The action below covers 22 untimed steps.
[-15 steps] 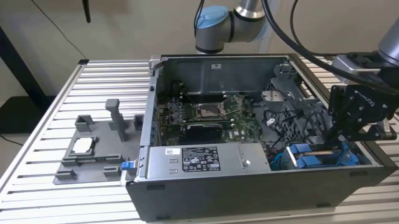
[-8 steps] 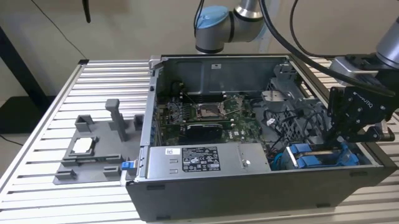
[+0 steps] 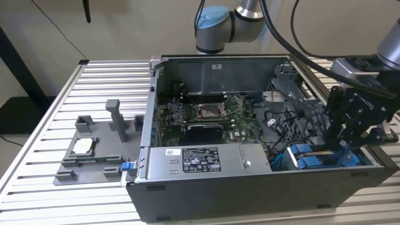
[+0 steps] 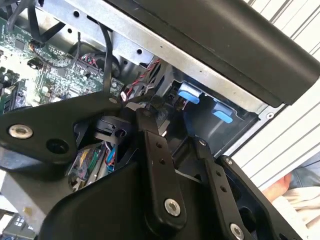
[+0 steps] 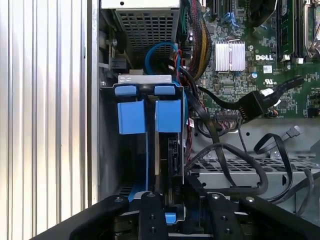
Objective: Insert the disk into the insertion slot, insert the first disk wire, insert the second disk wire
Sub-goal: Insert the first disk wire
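Observation:
The disk [image 5: 172, 160] stands edge-on in its blue carrier [image 3: 342, 158], partway down in the insertion slot [image 5: 107, 150], a grey metal cage with blue fittings [image 3: 301, 158] at the case's front corner on the exterior view's right. My black gripper [image 3: 340, 143] reaches down into that cage. In the first wrist view the gripper [image 5: 182, 212] has its fingers on either side of the disk's near end, shut on it. A loose black wire with a connector [image 5: 256, 102] and a blue wire [image 5: 159, 50] lie beside the cage. The second wrist view shows the gripper's linkage bars [image 4: 156, 165] by the blue fittings [image 4: 189, 93].
The open computer case [image 3: 262, 192] lies on a slatted metal table [image 3: 106, 79]. Inside are the motherboard [image 3: 212, 117], the grey power-supply box [image 3: 206, 161] and black cable loops [image 5: 235, 165] close to the cage. A grey fixture [image 3: 93, 150] sits on the exterior view's left.

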### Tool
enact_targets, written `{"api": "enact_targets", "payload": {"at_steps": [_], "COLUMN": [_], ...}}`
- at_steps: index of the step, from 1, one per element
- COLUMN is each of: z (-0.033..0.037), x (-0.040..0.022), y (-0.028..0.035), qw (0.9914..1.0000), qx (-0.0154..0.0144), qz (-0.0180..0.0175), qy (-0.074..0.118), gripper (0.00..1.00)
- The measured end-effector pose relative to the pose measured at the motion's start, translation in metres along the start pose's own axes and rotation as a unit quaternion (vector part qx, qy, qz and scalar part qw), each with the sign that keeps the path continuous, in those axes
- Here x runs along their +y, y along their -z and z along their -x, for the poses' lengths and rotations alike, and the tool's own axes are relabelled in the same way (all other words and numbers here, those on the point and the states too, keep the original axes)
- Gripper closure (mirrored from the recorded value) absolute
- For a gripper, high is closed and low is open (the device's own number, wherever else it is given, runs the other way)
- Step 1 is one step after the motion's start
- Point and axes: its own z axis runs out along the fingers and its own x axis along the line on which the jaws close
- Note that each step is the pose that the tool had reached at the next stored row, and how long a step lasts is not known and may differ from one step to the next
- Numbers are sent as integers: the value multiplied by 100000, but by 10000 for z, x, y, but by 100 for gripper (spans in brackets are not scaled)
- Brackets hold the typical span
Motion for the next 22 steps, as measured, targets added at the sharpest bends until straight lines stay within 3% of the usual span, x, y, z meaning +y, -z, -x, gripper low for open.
{"api": "enact_targets", "payload": {"at_steps": [10, 16, 20, 22], "z": [0, 3, 5, 5], "x": [22, 39, 53, 57], "y": [253, 401, 482, 491], "qw": [100000, 100000, 99999, 99998], "qx": [14, 6, 16, -1], "qz": [-35, -267, -469, -582], "qy": [6, 5, 4, 5], "gripper": [67, 67, 67, 67]}}
